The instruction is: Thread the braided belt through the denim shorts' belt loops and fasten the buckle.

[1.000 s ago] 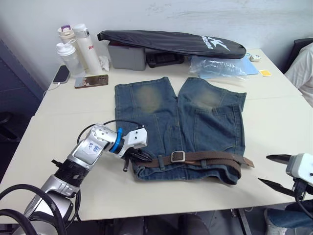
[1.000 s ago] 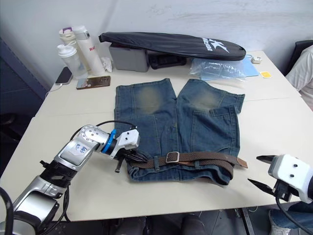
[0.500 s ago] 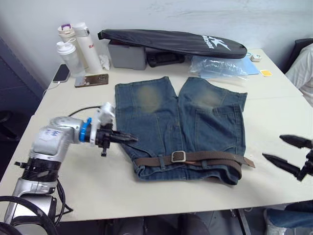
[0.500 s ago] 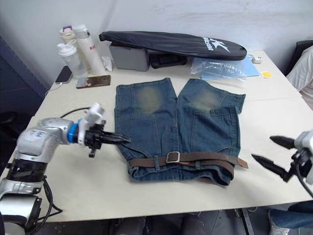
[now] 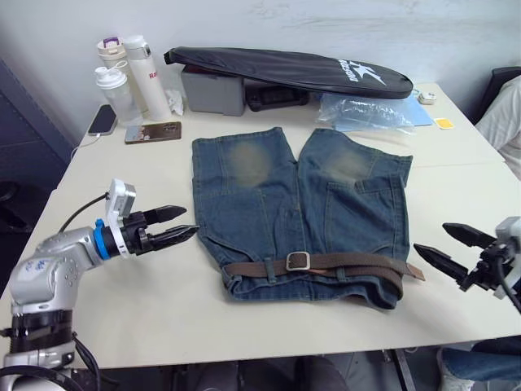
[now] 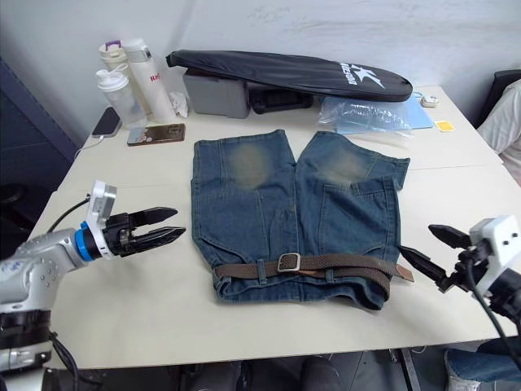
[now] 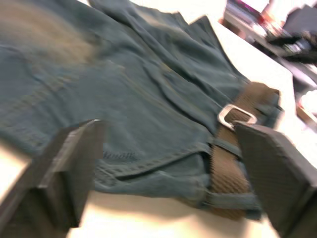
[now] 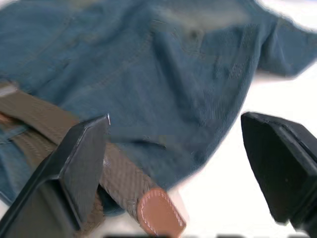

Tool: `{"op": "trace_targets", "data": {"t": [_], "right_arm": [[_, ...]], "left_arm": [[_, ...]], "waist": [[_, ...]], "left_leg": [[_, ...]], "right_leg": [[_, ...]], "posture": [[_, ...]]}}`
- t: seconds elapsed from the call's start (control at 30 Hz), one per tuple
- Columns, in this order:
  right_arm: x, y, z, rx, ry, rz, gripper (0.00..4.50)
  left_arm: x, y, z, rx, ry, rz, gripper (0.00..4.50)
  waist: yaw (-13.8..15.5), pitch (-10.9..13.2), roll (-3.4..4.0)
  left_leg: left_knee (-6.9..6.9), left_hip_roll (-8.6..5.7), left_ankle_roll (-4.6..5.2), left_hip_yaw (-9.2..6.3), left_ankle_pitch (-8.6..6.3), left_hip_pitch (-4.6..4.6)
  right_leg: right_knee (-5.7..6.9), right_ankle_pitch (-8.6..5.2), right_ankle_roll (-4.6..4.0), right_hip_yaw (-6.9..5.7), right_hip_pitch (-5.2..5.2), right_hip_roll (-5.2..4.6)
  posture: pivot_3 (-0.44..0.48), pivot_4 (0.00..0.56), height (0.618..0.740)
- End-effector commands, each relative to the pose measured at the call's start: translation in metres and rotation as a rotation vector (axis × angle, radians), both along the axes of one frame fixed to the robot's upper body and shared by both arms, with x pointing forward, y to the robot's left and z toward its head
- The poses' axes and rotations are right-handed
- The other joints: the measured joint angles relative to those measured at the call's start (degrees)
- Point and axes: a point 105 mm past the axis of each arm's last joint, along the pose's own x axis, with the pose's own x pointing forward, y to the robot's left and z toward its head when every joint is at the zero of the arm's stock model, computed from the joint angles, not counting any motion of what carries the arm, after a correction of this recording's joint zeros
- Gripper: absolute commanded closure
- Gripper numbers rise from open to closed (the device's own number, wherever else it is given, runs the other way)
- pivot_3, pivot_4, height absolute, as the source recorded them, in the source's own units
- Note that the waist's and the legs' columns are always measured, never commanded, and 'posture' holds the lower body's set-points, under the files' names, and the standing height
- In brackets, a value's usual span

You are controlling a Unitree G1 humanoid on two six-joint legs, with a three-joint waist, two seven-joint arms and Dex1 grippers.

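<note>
Denim shorts flat, table centre. Braided belt across waistband, thru belt loops; buckle mid-front. L gripper spread, empty, left of shorts. R gripper spread, empty, near belt tip.

A pale cream tabletop is seen, made of sections joined along faint seams, and it is backed by a plain whitish wall. A dark blue panel is set at the robot's left of the tabletop. Along the far edge are ranged three drink bottles, two phones, a grey box under a long black racket bag, and a clear plastic bag. A black chair is partly visible at the far right corner. Even, soft light is cast.
</note>
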Motion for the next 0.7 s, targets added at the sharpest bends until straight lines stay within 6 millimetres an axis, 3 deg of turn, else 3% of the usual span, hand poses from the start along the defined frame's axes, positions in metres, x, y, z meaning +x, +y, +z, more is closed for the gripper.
{"op": "trace_targets", "data": {"t": [0.03,0.2,0.33,0.37,0.4,0.43,0.53,0.7], "right_arm": [[0.006,-0.004,-0.003,-0.042,-0.028,-0.098,0.0],[0.006,0.001,-0.011,-0.062,-0.022,-0.089,0.0],[0.005,0.003,-0.011,-0.019,-0.023,-0.093,0.0],[0.005,0.004,-0.01,-0.008,-0.026,-0.092,0.0],[0.005,0.004,-0.008,-0.011,-0.034,-0.086,0.0],[0.005,0.005,-0.008,-0.014,-0.036,-0.083,0.0],[0.003,0.008,-0.006,-0.029,-0.04,-0.056,0.0],[-0.002,0.01,-0.002,-0.034,-0.054,-0.033,0.0]], "left_arm": [[-0.009,0.013,-0.012,-0.025,-0.105,0.182,0.01],[-0.015,0.005,-0.04,-0.001,-0.051,0.238,0.01],[-0.015,0.001,-0.049,0.058,-0.067,0.266,0.01],[-0.016,0.0,-0.05,0.079,-0.075,0.271,0.01],[-0.017,-0.001,-0.052,0.099,-0.082,0.269,0.01],[-0.018,-0.003,-0.053,0.097,-0.08,0.261,0.01],[-0.02,-0.004,-0.057,0.128,-0.088,0.262,0.01],[-0.02,-0.004,-0.057,0.147,-0.104,0.268,0.01]], "waist": [[-0.02,-0.04,0.06],[-0.17,-0.1,0.13],[-0.28,-0.1,0.13],[-1.02,0.01,0.59],[-1.25,0.1,0.69],[-1.23,0.11,0.7],[0.81,0.44,0.86],[1.37,0.53,0.79]], "left_leg": [[0.01,-0.01,-0.03,0.01,-0.02,0.01],[-0.02,0.0,-0.17,0.18,-0.1,0.07],[-0.03,0.0,-0.17,0.21,-0.1,0.07],[-0.02,0.04,-0.15,0.21,-0.12,0.07],[-0.35,-1.47,0.22,-2.39,0.55,-0.38],[-0.48,-2.16,0.27,-3.54,1.02,-0.75],[-0.21,-2.04,-0.17,-3.76,1.46,-0.88],[-0.1,-1.64,-0.31,-3.0,1.14,-0.77]], "right_leg": [[0.01,0.0,0.0,0.0,0.01,-0.03],[-0.05,-0.04,-0.06,-0.01,-0.01,-0.1],[-0.04,-0.04,-0.06,0.0,-0.02,-0.09],[-0.05,-0.04,-0.06,-0.01,-0.03,-0.06],[-0.71,-0.05,0.05,-5.19,2.2,-1.2],[-0.74,-0.2,0.34,-6.62,2.42,-1.89],[-0.51,-0.14,0.51,-6.3,1.89,-1.93],[-0.96,-0.1,0.6,-5.76,1.84,-1.6]], "posture": [[0.0,0.15,0.74],[0.0,0.15,0.74],[0.0,0.15,0.74],[0.0,0.15,0.74],[0.0,0.15,0.74],[0.0,0.15,0.74],[0.0,0.15,0.74],[0.0,0.15,0.74]]}}
